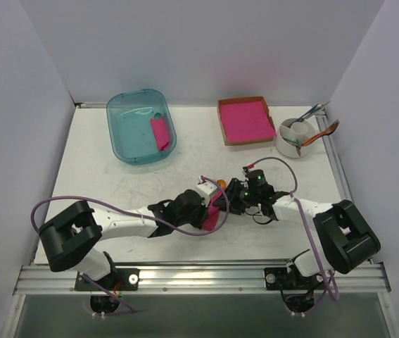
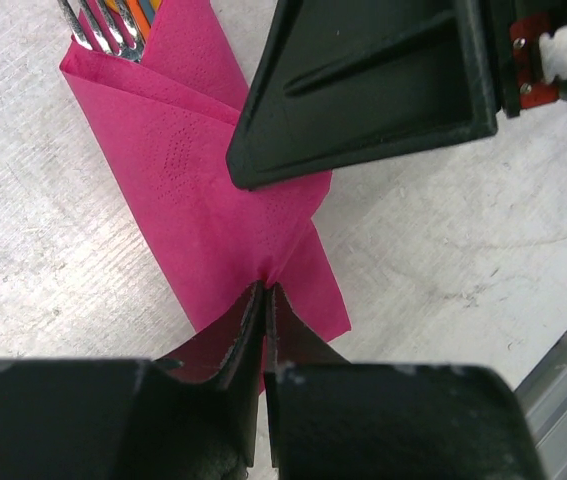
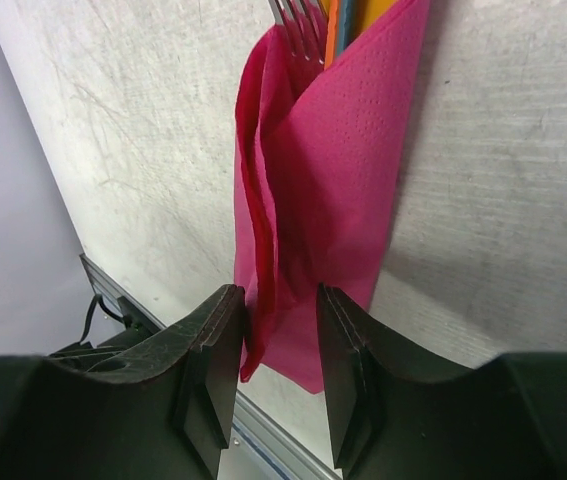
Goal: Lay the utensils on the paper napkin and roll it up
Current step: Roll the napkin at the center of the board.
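Your left gripper (image 2: 265, 300) pinches the near end of the paper napkin (image 2: 203, 200), fingers closed tight on the fold. Your right gripper (image 3: 281, 300) stands narrowly apart, straddling its loose edge. The napkin lies folded on the table (image 2: 443, 250), fork (image 2: 103, 35) and spoon (image 1: 222, 184) poking out the far end

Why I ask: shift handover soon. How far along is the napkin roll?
Done: fork and orange spoon sit inside the folded paper napkin, ends poking out. In hand: left gripper pinches a fold; right gripper straddles one end, jaws open. Left: probably tightening the loose wrap and releasing.
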`<state>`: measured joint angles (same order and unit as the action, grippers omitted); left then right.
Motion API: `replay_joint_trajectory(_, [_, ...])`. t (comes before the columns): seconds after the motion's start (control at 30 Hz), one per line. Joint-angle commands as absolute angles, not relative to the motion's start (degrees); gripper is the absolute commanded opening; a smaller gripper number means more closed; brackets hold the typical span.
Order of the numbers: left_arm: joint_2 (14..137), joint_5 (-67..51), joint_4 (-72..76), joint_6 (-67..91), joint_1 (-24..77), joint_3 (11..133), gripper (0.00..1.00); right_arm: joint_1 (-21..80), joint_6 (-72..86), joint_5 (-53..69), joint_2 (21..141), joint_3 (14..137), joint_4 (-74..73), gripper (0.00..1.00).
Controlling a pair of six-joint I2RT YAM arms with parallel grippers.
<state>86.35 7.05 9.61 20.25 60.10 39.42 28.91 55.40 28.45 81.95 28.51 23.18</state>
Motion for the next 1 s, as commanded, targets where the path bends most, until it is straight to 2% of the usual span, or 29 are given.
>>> replay_joint_trajectory(0.0, [86.4,7.29,10.28,19.07,60.64,41.84,0.11,30.06,54.4,27.42,80.42,29.79,21.36,0.35])
replay_joint_trajectory(0.1, [86.75,7.38,10.11,18.98,60.73,42.1,0.11,30.76,54.58,27.25,80.77,30.14,21.71,0.35])
replay_joint_trajectory(0.2, [86.92,7.38,9.93,18.98,60.73,42.27,0.11,31.38,54.58,27.07,81.03,30.59,21.53,0.3])
replay_joint_trajectory(0.33, [87.1,7.73,9.76,19.34,60.82,42.1,0.11,31.55,54.41,26.46,80.42,30.41,21.01,0.12])
replay_joint_trajectory(0.47, [86.49,8.52,9.15,20.12,60.82,42.01,0.16,31.47,54.32,26.28,79.89,30.06,20.92,0.0])
replay_joint_trajectory(0.6, [84.12,10.72,7.39,22.23,60.82,41.75,0.35,31.47,54.4,26.02,80.07,29.97,21.62,0.0])
replay_joint_trajectory(0.63, [83.5,11.07,7.21,22.5,60.91,41.23,0.45,31.46,54.67,26.02,80.07,29.88,21.8,0.0])
replay_joint_trajectory(0.73, [80.87,11.6,6.94,23.55,60.82,39.82,0.59,31.55,54.93,26.19,80.51,30.06,22.59,0.0])
replay_joint_trajectory(0.97, [82.08,13.53,3.96,26.54,61.17,40.34,0.63,31.64,54.67,26.28,81.12,31.02,22.76,0.0])
